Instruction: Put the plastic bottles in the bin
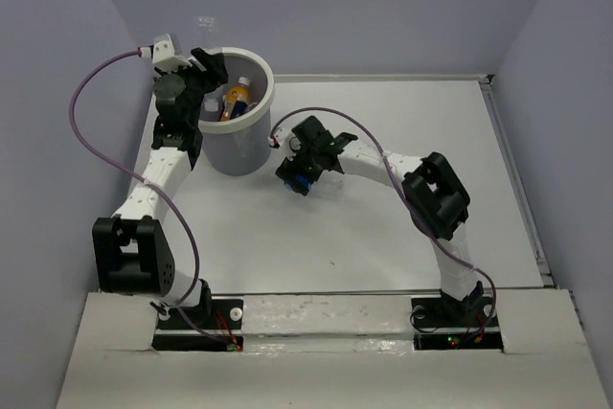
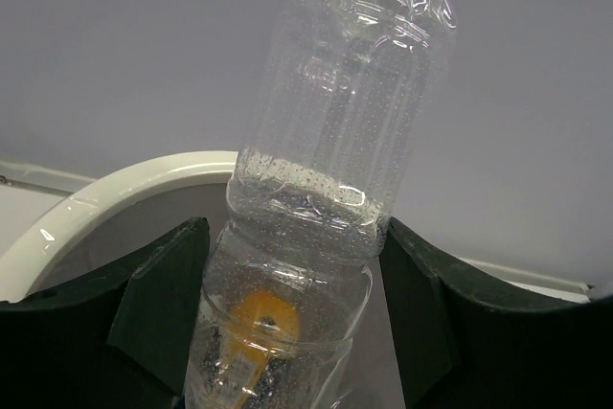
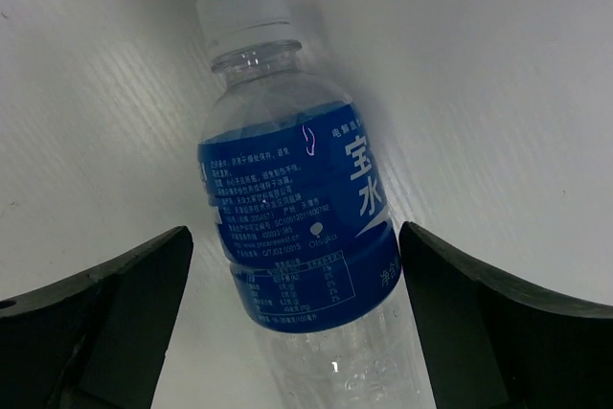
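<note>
Nearest, the two arm bases sit bolted at the table's (image 1: 383, 246) 6 o'clock edge.

Just past the middle of the table, at about 4 o'clock from the bin (image 1: 267, 95), the right gripper (image 1: 308, 155) hangs low over the blue-labelled bottle (image 3: 287, 217). The bottle lies on its side, cap pointing away from the wrist. The fingers (image 3: 115, 313) straddle its label, spread apart, with a sliver of table showing on the left side. It is placed that way for a squeeze across the body, which I judge has not yet come.

Farther off, at 11 o'clock, the left gripper (image 2: 287, 237) is clamped on a clear bottle (image 2: 335, 112), holding it tilted over the bin's white rim so that letting go would drop it inside. An orange bottle (image 1: 235, 101) already lies in the bin, and its colour shows through the clear plastic.

The table is plain white and matte, with a low lip along its far and right edges. Pale grey-lilac walls (image 1: 383, 7) close it in on three sides.
</note>
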